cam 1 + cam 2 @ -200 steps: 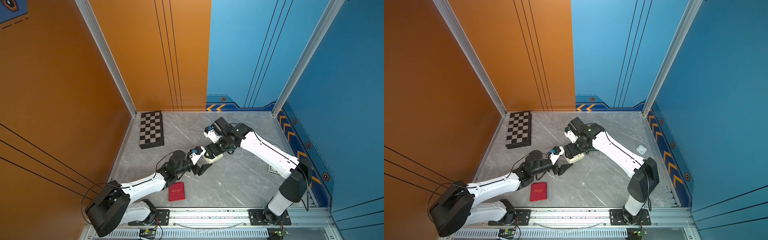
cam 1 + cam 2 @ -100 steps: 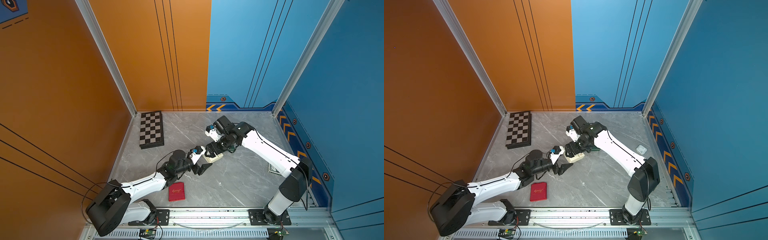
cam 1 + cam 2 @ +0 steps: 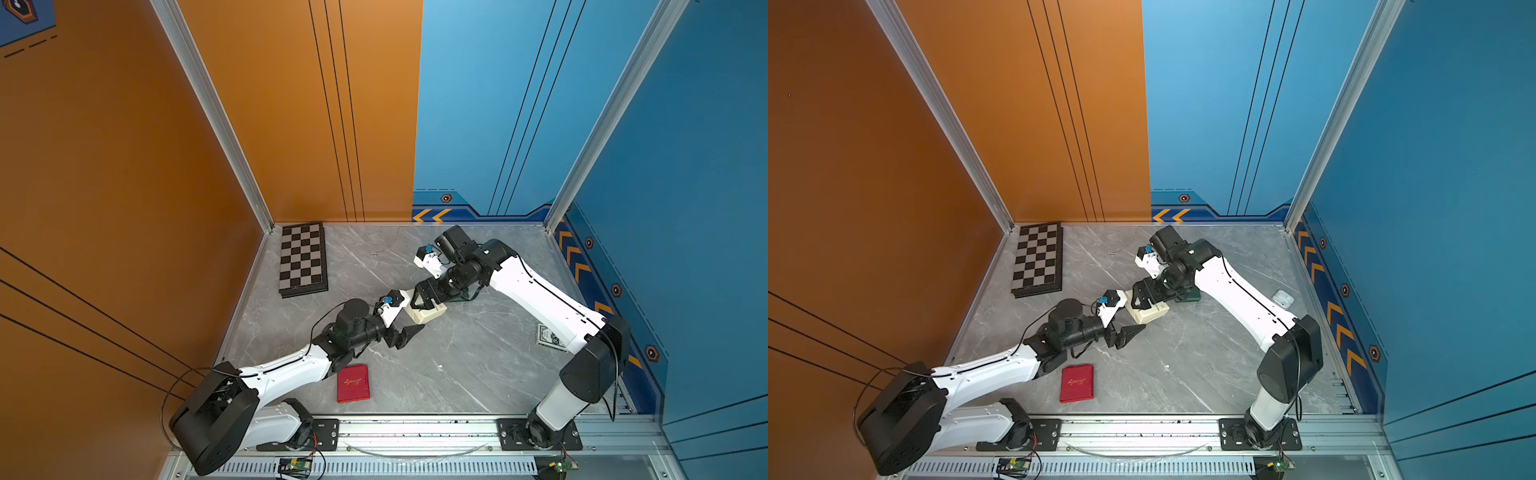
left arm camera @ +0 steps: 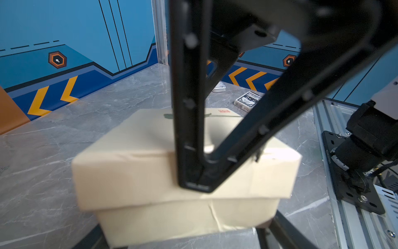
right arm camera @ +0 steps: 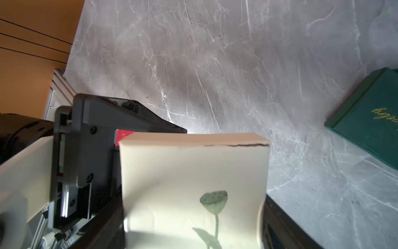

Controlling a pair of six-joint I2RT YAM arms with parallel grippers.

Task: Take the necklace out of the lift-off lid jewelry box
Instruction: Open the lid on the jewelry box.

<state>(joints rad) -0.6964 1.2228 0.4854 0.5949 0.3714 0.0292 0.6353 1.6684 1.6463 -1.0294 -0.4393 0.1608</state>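
lid [image 4: 140, 140] hides what the jewelry box [image 4: 172, 217] holds.

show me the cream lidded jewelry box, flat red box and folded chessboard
cream lidded jewelry box [image 4: 133, 172], left wrist view, lid's side wall
flat red box [image 3: 353, 383], a top view, top's centre
folded chessboard [image 3: 302, 259], a top view, checkered face's middle

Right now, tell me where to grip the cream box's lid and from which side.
I'd take the lid by two opposite side walls, from above: it sits over the base as a shallow cap, overhanging it, so straight walls offer flat faces.
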